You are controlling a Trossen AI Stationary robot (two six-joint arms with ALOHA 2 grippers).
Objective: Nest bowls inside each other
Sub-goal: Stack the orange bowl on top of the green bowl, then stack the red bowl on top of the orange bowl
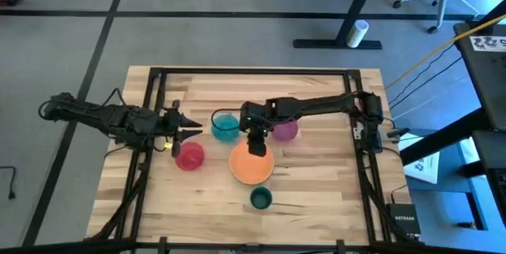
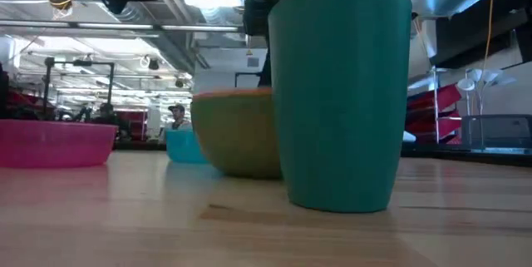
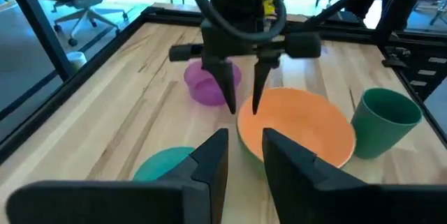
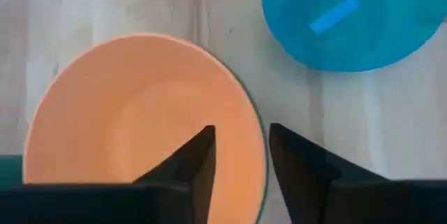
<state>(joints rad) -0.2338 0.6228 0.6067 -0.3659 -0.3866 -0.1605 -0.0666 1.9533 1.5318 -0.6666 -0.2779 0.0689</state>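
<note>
While the left gripper [image 1: 192, 130] waits, fingers slightly apart, beside the pink bowl [image 1: 189, 157], the right gripper [image 1: 258, 149] hangs open astride the orange bowl's [image 1: 251, 165] rim.

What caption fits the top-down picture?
Right gripper open over the orange bowl; left gripper waits above the pink bowl.

A black box [image 1: 404, 220] by the counter's near right corner is showing small white lettering, seemingly "NETGEAR"; other markings on papers at the right are staying too small to read.
</note>
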